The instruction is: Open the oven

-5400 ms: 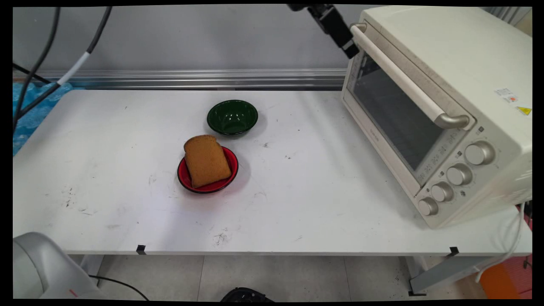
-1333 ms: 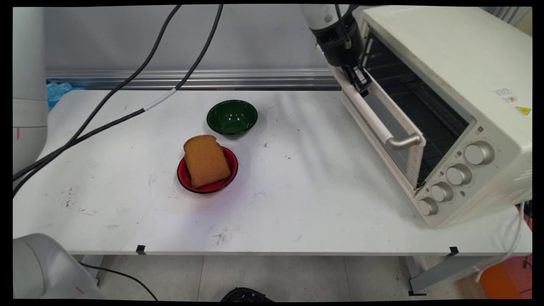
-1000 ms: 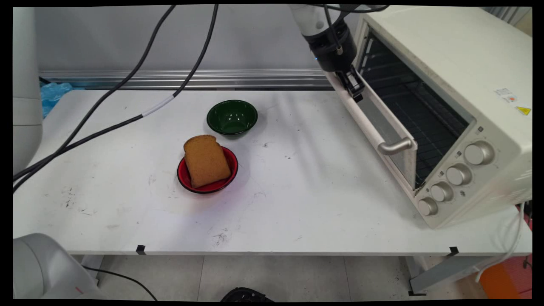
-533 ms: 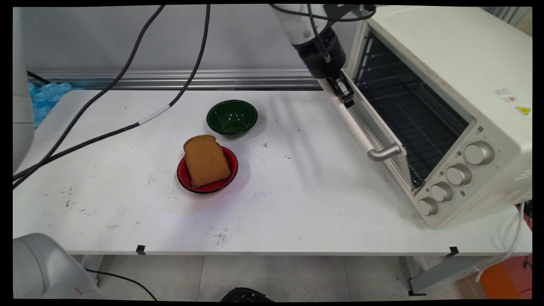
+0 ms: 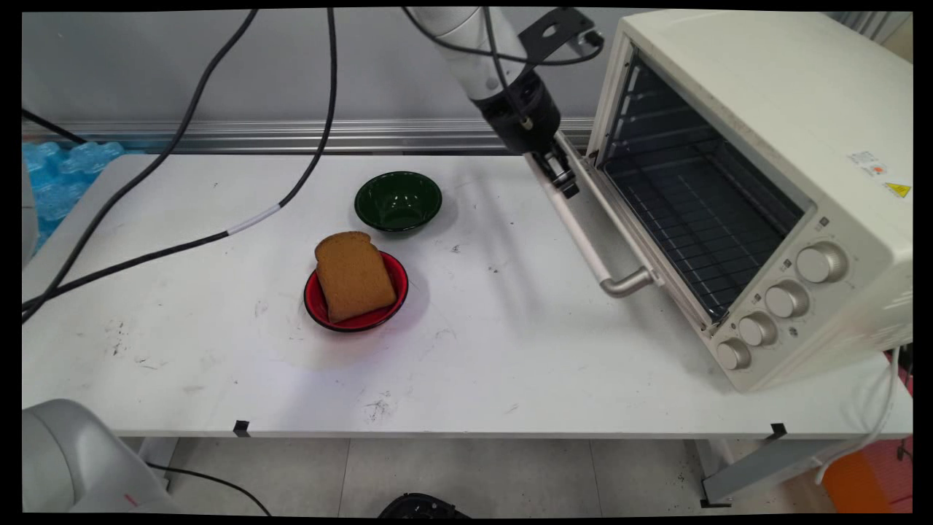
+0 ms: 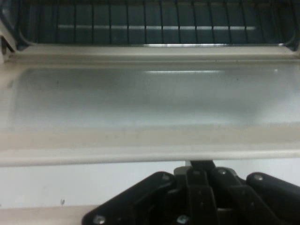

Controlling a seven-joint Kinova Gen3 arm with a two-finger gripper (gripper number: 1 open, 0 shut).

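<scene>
Main view: our gripper, upper middle of the frame, is clamped on the far end of the handle bar of the toaster oven at right, its door swung partway down. The door looks stiff and hinged, so we'd say that bar is the spot to grab.

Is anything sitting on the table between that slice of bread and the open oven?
Nothing visible stands on the bare table between the bread, in its red bowl, and the oven. The oven's door hangs partway open toward the bread, and the gripper is shut on the far end of its handle.
</scene>
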